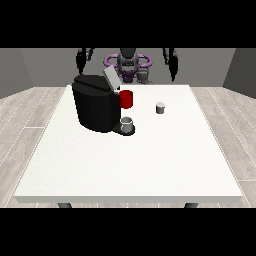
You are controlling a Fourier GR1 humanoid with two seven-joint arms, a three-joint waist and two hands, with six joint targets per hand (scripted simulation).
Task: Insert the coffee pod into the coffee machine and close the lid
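A black coffee machine [95,104] stands on the white table [131,160] at the left, its grey lid [111,79] tilted up and open. Its red front part [126,99] faces right, and a grey cup [127,124] sits on its base. The small grey coffee pod [160,108] stands alone on the table to the right of the machine. Both hands hang raised behind the far edge: the hand at the view's left [79,61] and the hand at the view's right [173,69]. Neither touches anything.
The robot's torso [128,65] with purple rings sits behind the table's far edge. Wooden floor surrounds the table.
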